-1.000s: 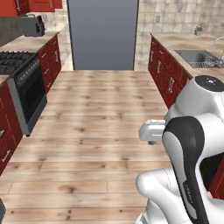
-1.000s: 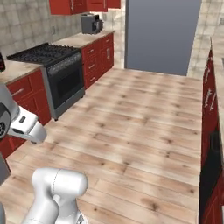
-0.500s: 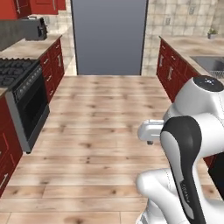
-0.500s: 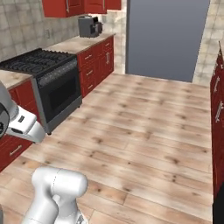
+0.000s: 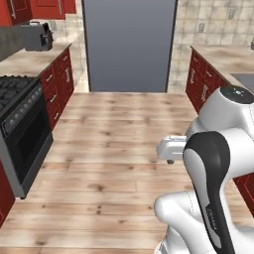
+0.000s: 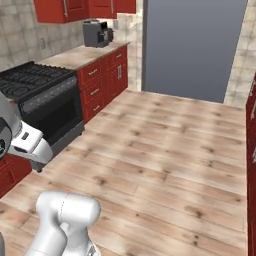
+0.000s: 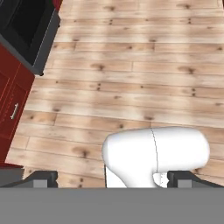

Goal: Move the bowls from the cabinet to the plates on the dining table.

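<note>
The arm is folded up close to the base in a kitchen aisle, over a wood plank floor (image 5: 114, 144). In the left base view the white hand sticks out to the left from the arm's dark elbow; the pincer itself can't be made out there. In the hand view the pincer (image 7: 111, 177) looks straight down at the floor, its two dark fingertips (image 7: 41, 177) low at the far left and far right of the frame, so the jaws stand wide apart with nothing between them.

The bowls, plates and dining table can't be located from here. Red upper cabinet doors with silver bar handles (image 6: 75, 9) show at the top left of the right base view and at the top left of the left base view; whether this is the task's cabinet can't be told.

A black stove with a dark oven front (image 6: 47, 100) sits on the left side of the aisle, its corner also at the top left of the hand view. Beyond it runs a beige counter (image 6: 85, 54) over short red drawer fronts (image 6: 102, 80) with small handles. A grey appliance (image 6: 96, 32), maybe a toaster or coffee machine, stands on that counter near the wall. At the far end of the aisle is a big flat grey panel (image 5: 129, 44), likely a fridge. A second beige counter (image 5: 223, 57) over red fronts runs along the right side, with the corner of a sink (image 5: 244, 82) just showing. Tiled wall (image 5: 208, 22) behind.
</note>
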### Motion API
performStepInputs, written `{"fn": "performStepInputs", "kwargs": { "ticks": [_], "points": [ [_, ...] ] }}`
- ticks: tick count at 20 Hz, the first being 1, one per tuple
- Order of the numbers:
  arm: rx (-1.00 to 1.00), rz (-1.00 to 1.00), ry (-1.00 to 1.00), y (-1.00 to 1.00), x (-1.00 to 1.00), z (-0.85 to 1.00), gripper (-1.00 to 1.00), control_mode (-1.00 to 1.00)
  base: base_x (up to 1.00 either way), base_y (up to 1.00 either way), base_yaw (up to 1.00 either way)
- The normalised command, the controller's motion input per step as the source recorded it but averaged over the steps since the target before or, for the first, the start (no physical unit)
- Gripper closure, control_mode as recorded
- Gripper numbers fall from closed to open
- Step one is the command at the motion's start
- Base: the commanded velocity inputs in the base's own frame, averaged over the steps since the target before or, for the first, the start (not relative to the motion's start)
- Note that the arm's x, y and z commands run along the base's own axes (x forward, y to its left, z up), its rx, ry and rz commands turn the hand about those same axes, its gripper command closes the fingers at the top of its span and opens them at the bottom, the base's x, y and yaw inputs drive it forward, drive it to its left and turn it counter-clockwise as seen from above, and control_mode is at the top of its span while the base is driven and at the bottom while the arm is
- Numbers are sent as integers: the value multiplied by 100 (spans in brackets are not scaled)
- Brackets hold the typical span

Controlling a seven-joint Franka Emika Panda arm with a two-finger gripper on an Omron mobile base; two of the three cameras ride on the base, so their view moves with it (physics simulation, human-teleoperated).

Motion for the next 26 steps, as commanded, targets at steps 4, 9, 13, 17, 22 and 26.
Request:
{"fn": "performStepInputs", "kwargs": {
  "ticks": [4,9,13,17,22,26],
  "points": [
    [0,0,0,0,0,0,-100,100,100,0,9],
    [0,0,0,0,0,0,-100,100,100,0,12],
    [0,0,0,0,0,0,-100,100,100,0,18],
    [0,0,0,0,0,0,-100,100,100,0,18],
    [0,0,0,0,0,0,-100,100,100,0,16],
    [0,0,0,0,0,0,-100,100,100,-3,11]
  ]
}}
